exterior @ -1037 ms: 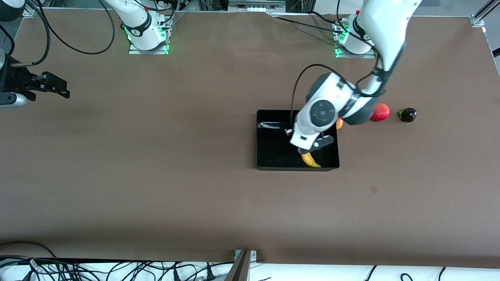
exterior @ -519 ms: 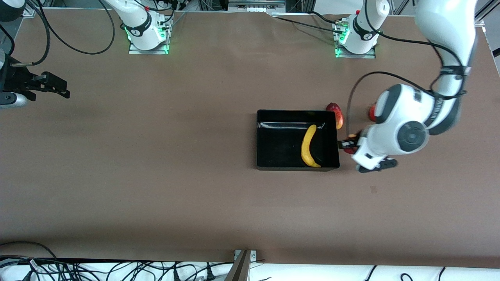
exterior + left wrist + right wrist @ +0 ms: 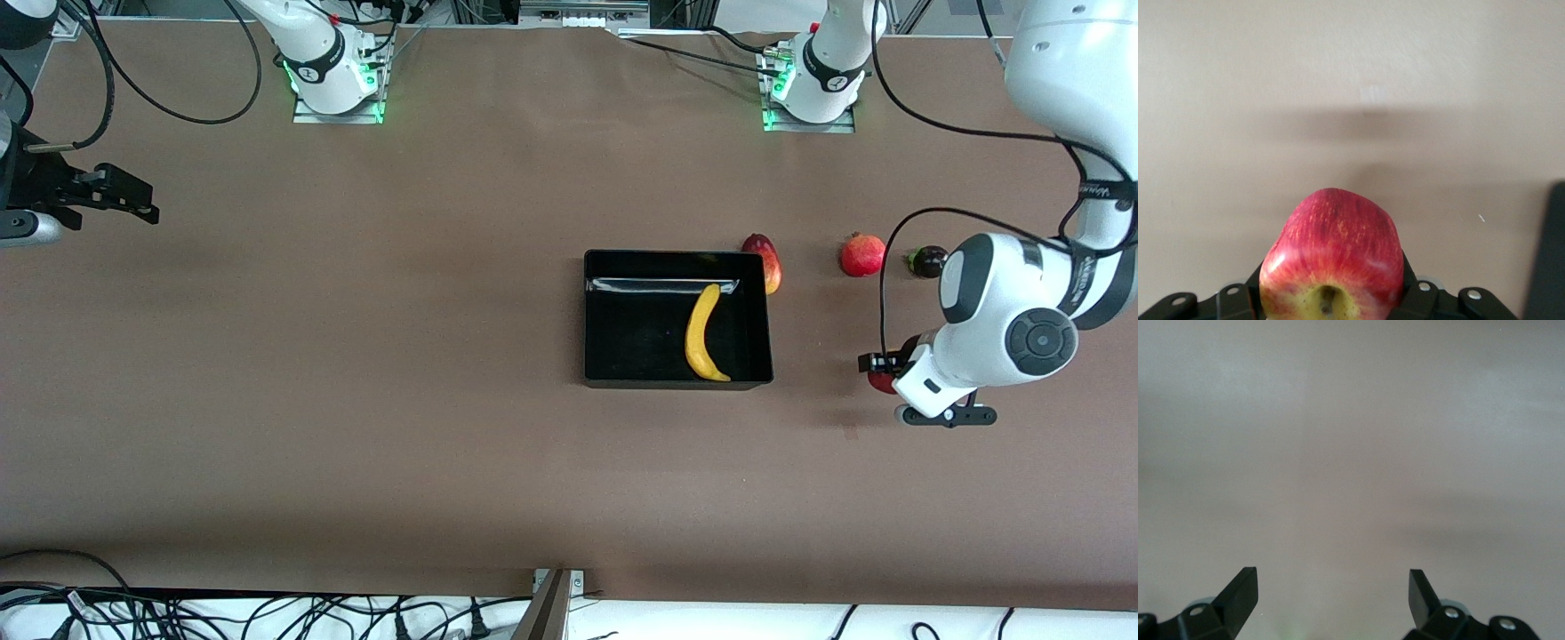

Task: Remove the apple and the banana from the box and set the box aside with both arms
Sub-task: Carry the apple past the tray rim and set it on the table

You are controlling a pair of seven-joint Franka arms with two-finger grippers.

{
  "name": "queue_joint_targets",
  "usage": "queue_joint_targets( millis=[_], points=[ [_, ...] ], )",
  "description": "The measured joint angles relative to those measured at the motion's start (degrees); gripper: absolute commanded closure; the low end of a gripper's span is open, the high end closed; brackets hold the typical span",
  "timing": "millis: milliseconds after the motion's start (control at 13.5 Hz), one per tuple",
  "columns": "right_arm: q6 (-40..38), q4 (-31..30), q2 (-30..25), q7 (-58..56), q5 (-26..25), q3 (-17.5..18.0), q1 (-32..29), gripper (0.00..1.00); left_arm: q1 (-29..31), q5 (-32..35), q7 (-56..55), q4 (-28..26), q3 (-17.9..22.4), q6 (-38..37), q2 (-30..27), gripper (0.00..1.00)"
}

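— Fingers (image 3: pixel 1408 293) of the left gripper (image 3: pixel 889 373) are seen on both sides of the apple (image 3: pixel 1331 257). Is the apple being pinched?

— It cannot be told for sure. In the left wrist view the apple sits right between the two black fingers, with its stem end turned toward the camera. The spots where the fingers would touch the skin are hidden by the fruit itself.

— Where is that gripper placed?

— It is placed low over the brown table (image 3: pixel 356 356), at the left arm's end, well apart from the box (image 3: pixel 594 316). Only a bit of red apple is seen past the white wrist in the front view.

— And the banana (image 3: pixel 701 332)?

— It is laid flat inside the box, by the wall toward the left arm's end.

— What else is seen on the table?

— A mango (image 3: pixel 765 262) is set just beside a box corner. A pomegranate (image 3: pixel 862 255) and a small dark fruit (image 3: pixel 927 260) are set farther toward the left arm's end — all three farther from the front camera than the apple.

— And the right gripper (image 3: pixel 1333 587)?

— It is held waiting at the right arm's end of the table — its fingers are spread wide with nothing between them.
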Motion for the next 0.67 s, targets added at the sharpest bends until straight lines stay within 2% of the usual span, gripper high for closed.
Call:
queue_joint_targets(
  millis=[296,370,444,593,667],
  points=[
    [-0.3,0.02,0.0,0.0,0.0,0.04,0.1,0.0,-0.13,1.83,0.03,-0.05,2.18,11.9,8.0,1.0],
    [-0.34,0.02,0.0,0.0,0.0,0.03,0.11,0.0,-0.13,1.89,0.04,0.18,2.31,12.52,8.6,0.75],
    [-0.36,0.02,0.0,0.0,0.0,0.0,0.1,0.0,-0.23,1.96,0.04,0.23,2.39,12.57,8.63,0.58],
    [-0.41,0.02,0.0,0.0,0.0,-0.01,0.1,0.0,-0.56,1.98,0.06,0.24,2.72,12.62,8.61,0.0],
    [-0.43,0.02,0.0,0.0,0.0,-0.02,0.1,0.0,-0.64,1.98,0.08,0.25,2.81,12.62,8.6,0.0]
  ],
)
